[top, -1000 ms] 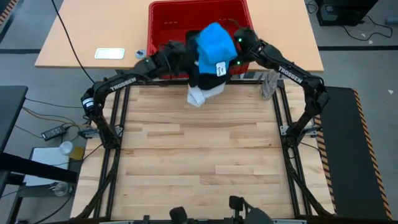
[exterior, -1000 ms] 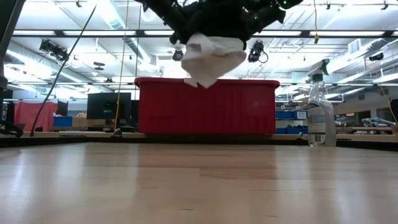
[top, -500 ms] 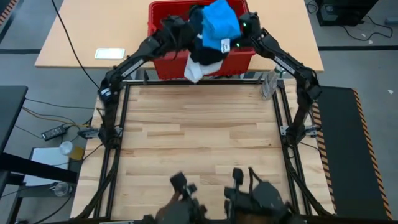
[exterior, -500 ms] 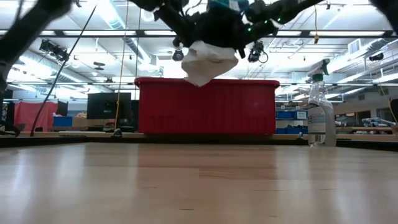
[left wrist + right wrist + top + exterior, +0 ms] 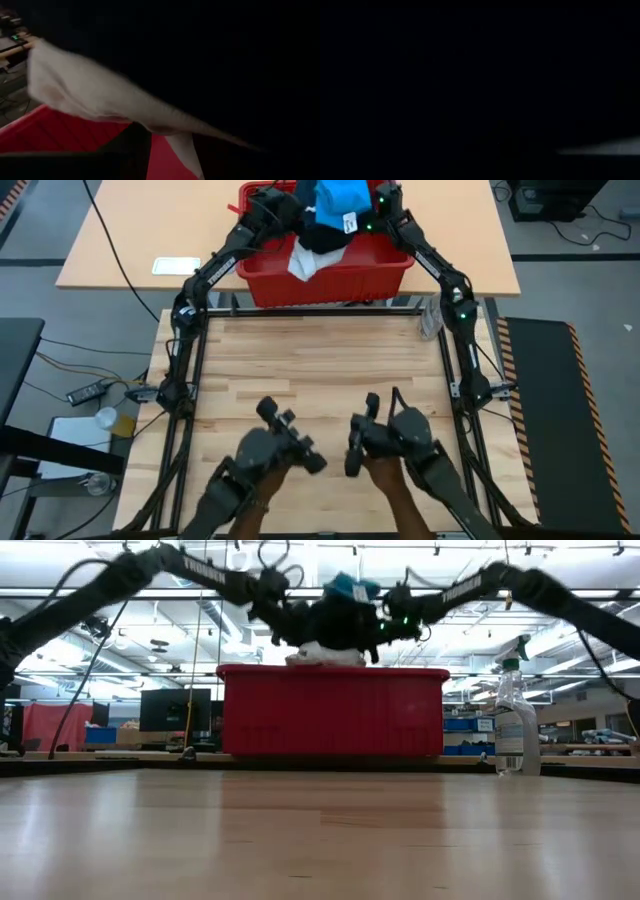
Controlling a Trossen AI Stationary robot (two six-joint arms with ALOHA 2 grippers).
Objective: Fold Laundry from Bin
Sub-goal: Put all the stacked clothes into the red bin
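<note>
A: We start with the laundry [image 5: 325,220]: a bundle of the bright blue piece [image 5: 338,197] on top, dark cloth with a white tag under it, and the white garment [image 5: 303,260] hanging lowest, all over the red bin [image 5: 330,272] at the far edge of the table [image 5: 320,380]

B: And we judge the step to be putting the bundle into the bin, with nothing laid on the wood. Both arms reach into the bundle, the left gripper [image 5: 272,208] on one side, the right gripper [image 5: 385,205] on the other

A: Can we say how the jaws stand?

B: The right is shut. The left we cannot tell; cloth and arm hide its fingers in every view. We'd guess both hold fabric, since the bundle sits above the rim, but that is a judgement

A: Next we'd need the bundle lowered into the bin and let go

B: On views: from table height we see the bundle above the rim and a spray bottle [image 5: 516,715] beside the bin. The left wrist view shows white cloth [image 5: 100,97] draped over the red interior; the right wrist view is nearly black
</note>
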